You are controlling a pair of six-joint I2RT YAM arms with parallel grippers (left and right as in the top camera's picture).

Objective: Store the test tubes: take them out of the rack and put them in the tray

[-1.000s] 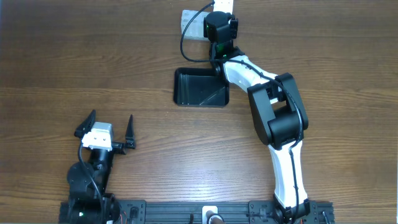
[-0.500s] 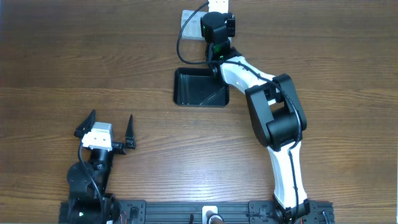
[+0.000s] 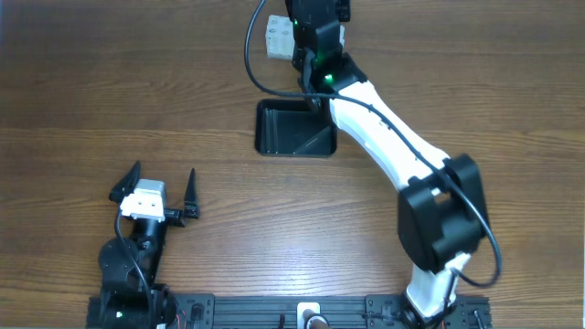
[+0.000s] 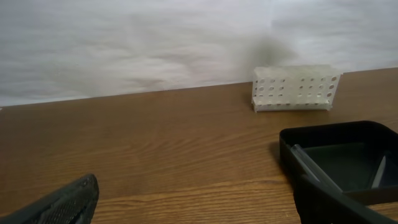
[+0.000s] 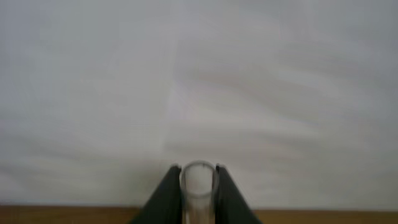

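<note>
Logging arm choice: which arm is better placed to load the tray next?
Right: the right gripper holds a test tube near the tray; the left gripper sits open, far away.

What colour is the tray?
Black; the tray shows best in the top view.

white perforated plastic test tube rack [image 4: 296, 87]: one is counted
black rectangular plastic tray [image 4: 336, 129]: one is counted
clear glass test tubes [image 4: 314, 169]: three are counted
robot arms [image 3: 393, 155]: two are counted
</note>
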